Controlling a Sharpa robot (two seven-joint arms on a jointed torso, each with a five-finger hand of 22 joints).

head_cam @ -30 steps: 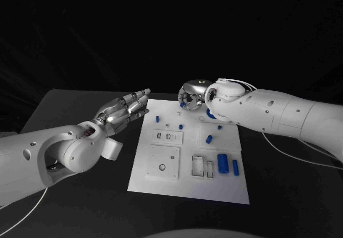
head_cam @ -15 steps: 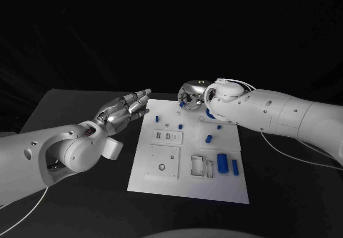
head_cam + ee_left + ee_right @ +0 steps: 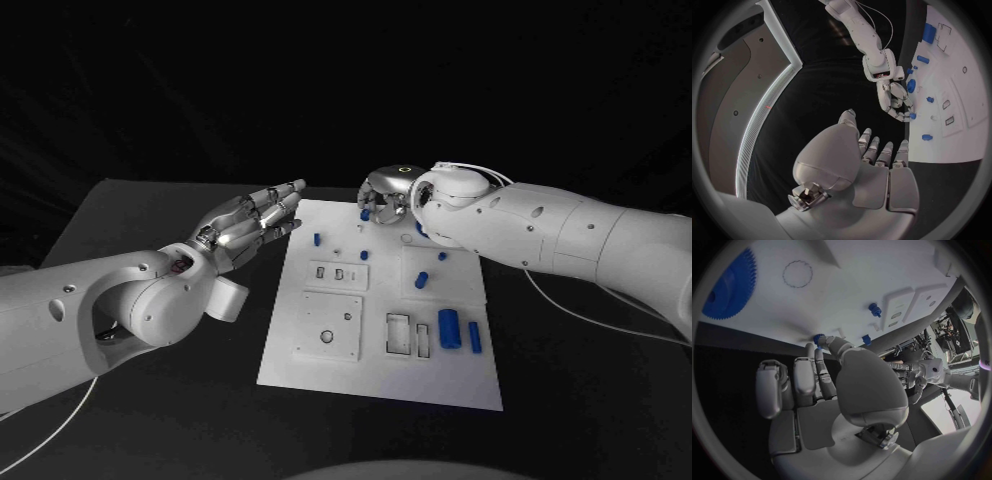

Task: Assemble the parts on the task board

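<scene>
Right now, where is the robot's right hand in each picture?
Head view: right hand over the task board's far edge.
Left wrist view: right hand beyond the left hand, at the board's edge.
Right wrist view: right hand centre, fingertips at the board's edge.
Shared landmark: the task board.

**Matt board, gleaming hands**

The flat white matt plastic-looking task board (image 3: 378, 375) lies on a dull black table (image 3: 159, 400). Small smooth blue plastic-looking parts (image 3: 449, 327) sit on it. Both silver many-fingered hands, left (image 3: 248, 222) and right (image 3: 387, 192), look like polished metal; the white arm shells (image 3: 87, 310) shine glossy.
</scene>
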